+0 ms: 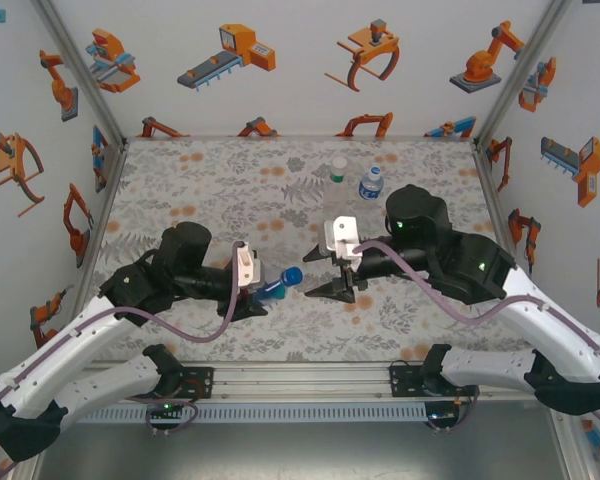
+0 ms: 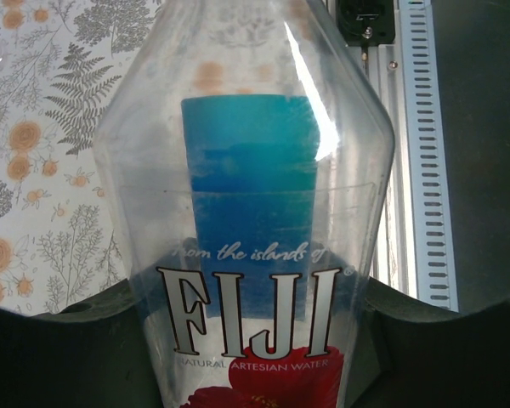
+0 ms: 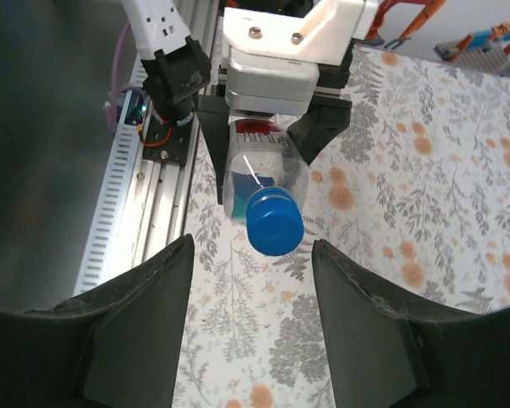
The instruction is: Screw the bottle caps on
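Fiji bottle (image 1: 268, 292) looks empty, so I'd guess light, thin-walled and slick, and easy to squash. The blue cap (image 3: 274, 223) is the bit to pinch. Left gripper (image 1: 252, 290) is clamped round its body near the table's 6 o'clock, neck aimed at 3. Right gripper (image 3: 253, 255) faces the cap from 3 o'clock, jaws apart, holding nothing.

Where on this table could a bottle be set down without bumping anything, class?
The far left of the table, between the left wall and the green-labelled bottle, is bare; so is the near strip by the rail. The middle is crowded: the left claw grips a capped bottle facing the open right claw.
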Robot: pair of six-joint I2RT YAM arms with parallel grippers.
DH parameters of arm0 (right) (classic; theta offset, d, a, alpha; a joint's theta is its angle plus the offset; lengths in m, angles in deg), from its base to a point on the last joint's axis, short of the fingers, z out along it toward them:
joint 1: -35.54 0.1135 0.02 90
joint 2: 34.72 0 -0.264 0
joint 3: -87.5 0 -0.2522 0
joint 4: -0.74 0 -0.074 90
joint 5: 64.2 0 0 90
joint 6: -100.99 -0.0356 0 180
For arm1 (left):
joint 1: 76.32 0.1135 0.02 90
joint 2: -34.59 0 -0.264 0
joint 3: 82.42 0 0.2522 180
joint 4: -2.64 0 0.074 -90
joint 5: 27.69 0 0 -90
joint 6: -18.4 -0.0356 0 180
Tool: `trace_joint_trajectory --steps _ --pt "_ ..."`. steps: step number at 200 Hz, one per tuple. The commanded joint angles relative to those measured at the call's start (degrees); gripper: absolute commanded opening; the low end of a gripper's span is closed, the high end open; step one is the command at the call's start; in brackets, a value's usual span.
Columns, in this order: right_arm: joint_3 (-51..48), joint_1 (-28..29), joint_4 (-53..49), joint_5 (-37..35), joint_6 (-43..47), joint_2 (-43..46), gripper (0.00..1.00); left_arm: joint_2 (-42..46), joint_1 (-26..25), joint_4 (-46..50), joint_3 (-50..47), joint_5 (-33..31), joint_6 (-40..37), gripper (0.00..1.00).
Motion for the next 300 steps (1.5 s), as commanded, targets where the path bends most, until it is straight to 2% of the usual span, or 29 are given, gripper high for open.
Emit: trace_joint_trajectory --steps 1,59,122,218,249,265,285,300 --pt "0.7 0.3 0.5 3.1 5.9 -0.8 0.54 0.4 -0.2 1.9 1.8 2.5 -0.6 0.00" --pt "0.0 0.3 1.7 3.8 5.9 -3.1 0.54 0.5 -0.2 2.4 2.3 2.9 -0.7 0.00" --pt "-1.6 0.3 3.3 5.0 5.6 -3.8 0.45 1.0 -0.2 2.4 1.9 2.9 -1.0 0.01" --pt "-3.1 0.3 3.7 3.2 5.6 -4.7 0.44 1.4 -0.2 2.0 1.4 2.9 -0.6 0.02" --pt "-3.4 0.3 4.2 3.6 5.0 -4.6 0.33 1.7 -0.2 2.4 1.3 2.7 -0.5 0.02" --pt "-4.0 0.4 5.0 2.5 2.1 -4.6 0.23 2.1 -0.2 1.8 0.7 2.7 -0.4 0.02" --pt "-5.0 0.4 8.2 0.6 -8.3 -4.3 0.14 1.8 -0.2 1.7 1.0 2.4 -0.2 0.02" --pt "-7.3 0.4 13.7 -1.8 -21.5 -3.6 0.00 1.9 -0.3 0.9 0.4 1.2 0.1 0.02"
